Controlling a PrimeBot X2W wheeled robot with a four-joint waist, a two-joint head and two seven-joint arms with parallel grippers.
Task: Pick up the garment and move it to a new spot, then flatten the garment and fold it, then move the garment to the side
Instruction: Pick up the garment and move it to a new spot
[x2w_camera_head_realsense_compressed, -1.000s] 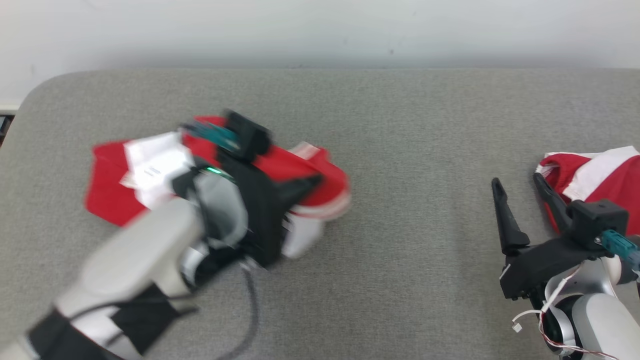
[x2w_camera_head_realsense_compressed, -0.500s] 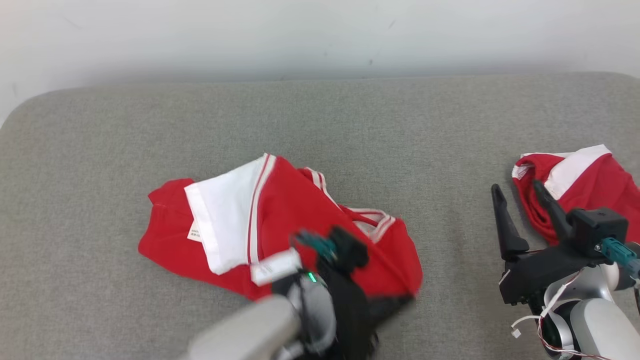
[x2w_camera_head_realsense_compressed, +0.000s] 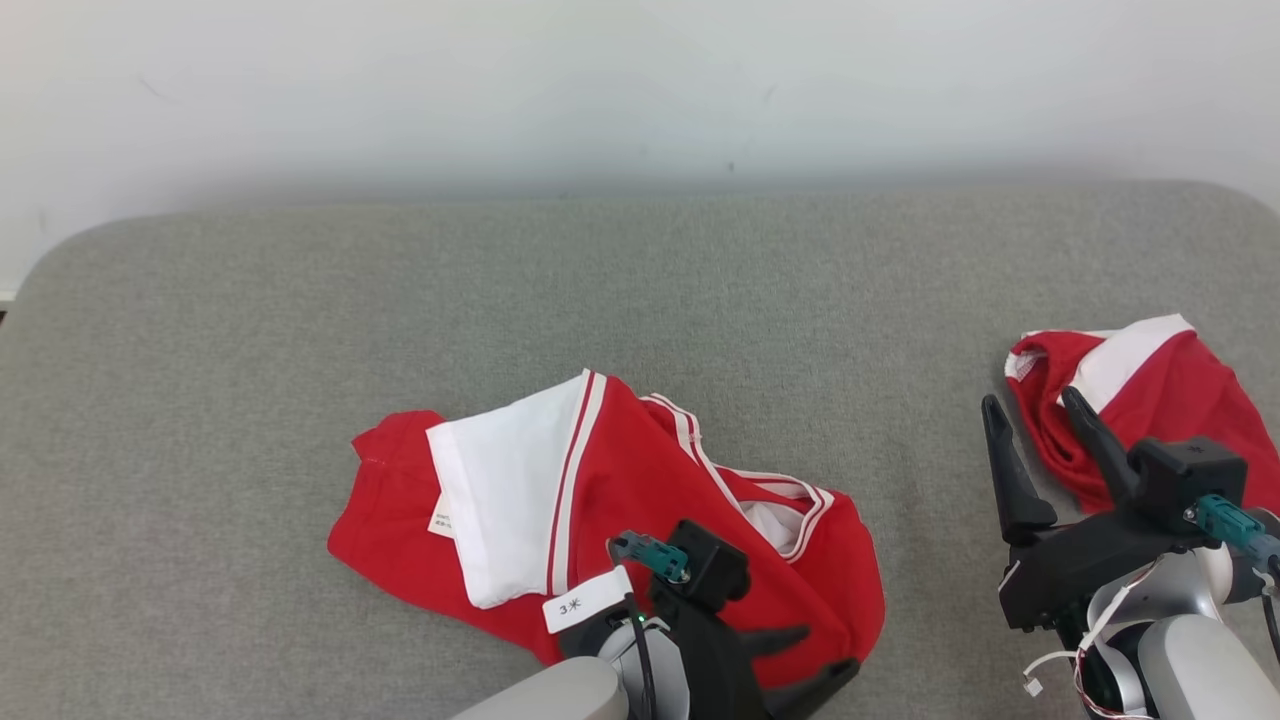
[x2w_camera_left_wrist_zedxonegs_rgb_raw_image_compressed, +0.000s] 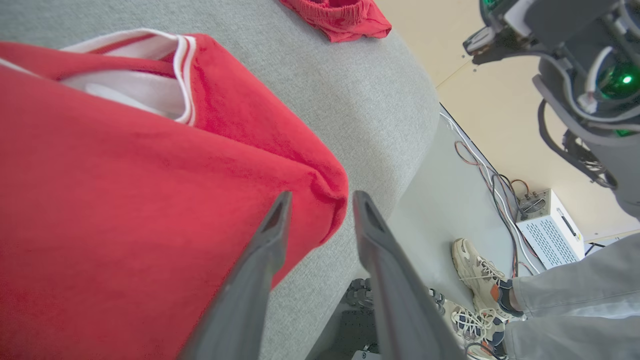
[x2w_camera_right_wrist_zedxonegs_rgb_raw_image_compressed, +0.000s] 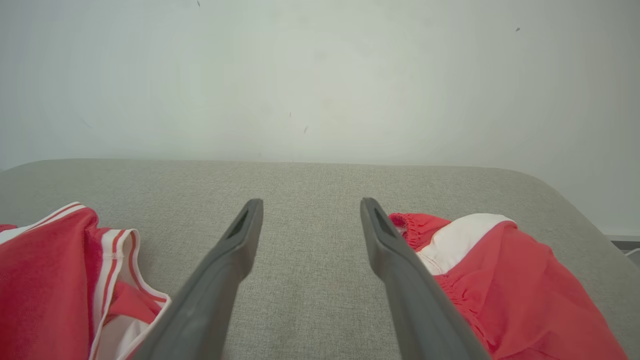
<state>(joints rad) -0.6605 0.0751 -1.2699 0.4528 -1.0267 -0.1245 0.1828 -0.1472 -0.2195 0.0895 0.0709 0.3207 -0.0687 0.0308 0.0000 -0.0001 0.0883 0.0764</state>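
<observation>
Garment: crumpled red cloth, white striped panel; coarse grey woven surface.

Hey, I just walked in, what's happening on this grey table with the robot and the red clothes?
A two-armed robot is working on a red and white jersey, which lies crumpled, not yet flattened or folded, on the grey padded table. Its left gripper sits at the jersey's near right corner with jaws apart, gripping nothing. The right gripper hovers open beside red and white shorts at the table's right end.
</observation>
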